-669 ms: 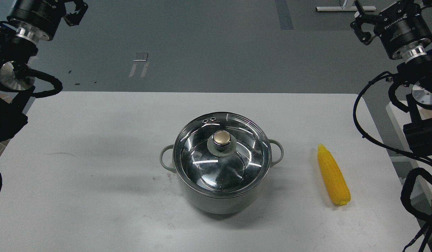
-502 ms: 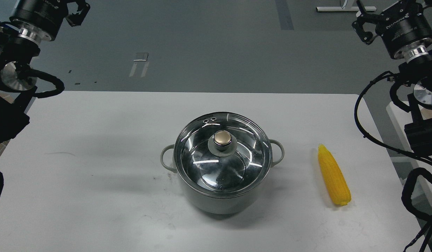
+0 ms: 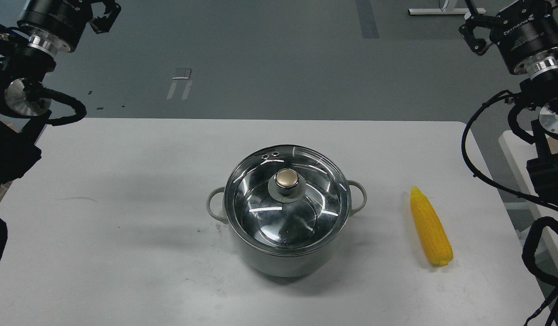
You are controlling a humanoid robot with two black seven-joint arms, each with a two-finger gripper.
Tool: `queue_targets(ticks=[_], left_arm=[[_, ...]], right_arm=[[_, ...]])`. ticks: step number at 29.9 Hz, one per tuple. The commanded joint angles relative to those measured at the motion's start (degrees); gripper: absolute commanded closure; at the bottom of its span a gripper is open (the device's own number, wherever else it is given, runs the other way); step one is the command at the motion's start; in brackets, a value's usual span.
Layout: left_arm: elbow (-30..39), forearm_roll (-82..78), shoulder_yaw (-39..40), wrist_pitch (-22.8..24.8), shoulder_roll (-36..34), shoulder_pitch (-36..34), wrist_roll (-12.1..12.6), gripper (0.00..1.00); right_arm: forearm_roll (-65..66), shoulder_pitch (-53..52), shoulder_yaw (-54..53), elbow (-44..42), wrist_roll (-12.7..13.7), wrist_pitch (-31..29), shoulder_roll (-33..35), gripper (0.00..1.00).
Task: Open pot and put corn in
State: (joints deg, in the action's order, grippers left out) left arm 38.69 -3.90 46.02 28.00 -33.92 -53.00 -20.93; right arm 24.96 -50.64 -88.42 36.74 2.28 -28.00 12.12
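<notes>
Pot-and-corn scene, read from the left: the left gripper (image 3: 106, 11) sits high in the top-left corner, above the floor beyond the table's far edge. Only part of its dark fingers shows at the frame edge, so I cannot tell how far apart they are, and nothing is seen in them. Below it the black left arm (image 3: 16, 90) with its looped cable runs down the left edge.

On the white table (image 3: 125, 203), near the middle, stands the pot (image 3: 283, 265), pale grey-green, with a small loop handle on each side. Its glass lid (image 3: 260, 213) rests closed on the rim, and the brass-coloured knob (image 3: 287, 179) sits at the lid's centre.

To the right of the pot, well apart from it, the corn (image 3: 430, 232) lies flat on the table, its pointed end toward the far edge.

In the top-right corner the right gripper (image 3: 475, 31) hangs above the floor, well away from the corn. Its fingers are dark and partly cut off; their spread cannot be told, and nothing shows between them.
</notes>
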Motion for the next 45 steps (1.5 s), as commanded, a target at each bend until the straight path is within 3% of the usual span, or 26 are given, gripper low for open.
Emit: queue_targets(ticks=[1,6,10,16,19,24,33,39,45], left_arm=[[2.4,-0.5,-0.5,0.0,-1.1,0.2,-0.4,0.02],[12.5,-6.8,0.0,0.0,-6.7,2.6,-1.2,0.03],[20.3,-14.7,0.0,-0.2,-9.3,5.3,-5.0,0.04],[37.7,-37.8,-0.8,-9.5,-12.8,5.8,-5.8,0.07],[44.2,-52.2,-0.6,-10.7,-12.7,5.9,-5.9,0.07],[48.9,-71.4,-0.8,-11.7,-10.5,6.1,-6.0,0.13],[52.1,-105.2,-5.0,-12.4,-4.1,6.0,-7.1,0.13],[52.1,-116.1,-15.5,-19.3,-2.1,6.0,-7.1,0.14],[50.1,-121.1,-20.2,-23.9,-2.0,9.1,-7.1,0.19]], right_arm=[[-0.1,0.0,0.0,0.1,0.0,0.0,0.0,0.00],[0.0,0.0,0.0,0.2,0.0,0.0,0.0,0.00],[-0.1,0.1,0.0,0.2,0.0,0.0,-0.1,0.00],[-0.1,0.1,-0.2,0.3,0.0,0.0,0.0,0.00],[-0.1,0.1,-0.2,0.3,0.0,0.0,0.7,0.00],[-0.3,0.2,-0.2,0.4,0.0,0.0,1.5,0.00],[-0.3,0.5,-1.1,1.5,0.0,0.0,2.4,0.00],[-0.3,0.5,-1.1,1.6,0.0,0.0,2.7,0.00],[-0.3,0.6,-1.2,1.6,0.0,0.0,3.3,0.00]])
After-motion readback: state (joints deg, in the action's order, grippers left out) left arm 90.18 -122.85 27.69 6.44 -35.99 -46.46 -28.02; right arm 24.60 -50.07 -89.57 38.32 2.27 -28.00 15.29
